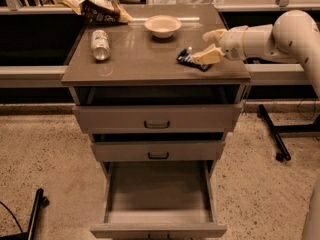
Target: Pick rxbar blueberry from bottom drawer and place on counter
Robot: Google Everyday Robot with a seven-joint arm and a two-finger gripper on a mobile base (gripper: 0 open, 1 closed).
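Note:
The rxbar blueberry (186, 59), a small dark blue wrapper, lies flat on the counter (145, 61) near its right front edge. My gripper (210, 45) reaches in from the right, just right of the bar. It is open, with one finger raised and the other low at the bar's right end. It holds nothing. The bottom drawer (157, 230) is pulled far out below and its inside shows nothing in it.
A soda can (101, 38) lies on its side at the counter's left. A white bowl (162, 25) stands at the back centre. A brown snack bag (100, 9) lies at the back left. The two upper drawers (157, 118) are slightly pulled out. A black stand leg (272, 134) is on the floor to the right.

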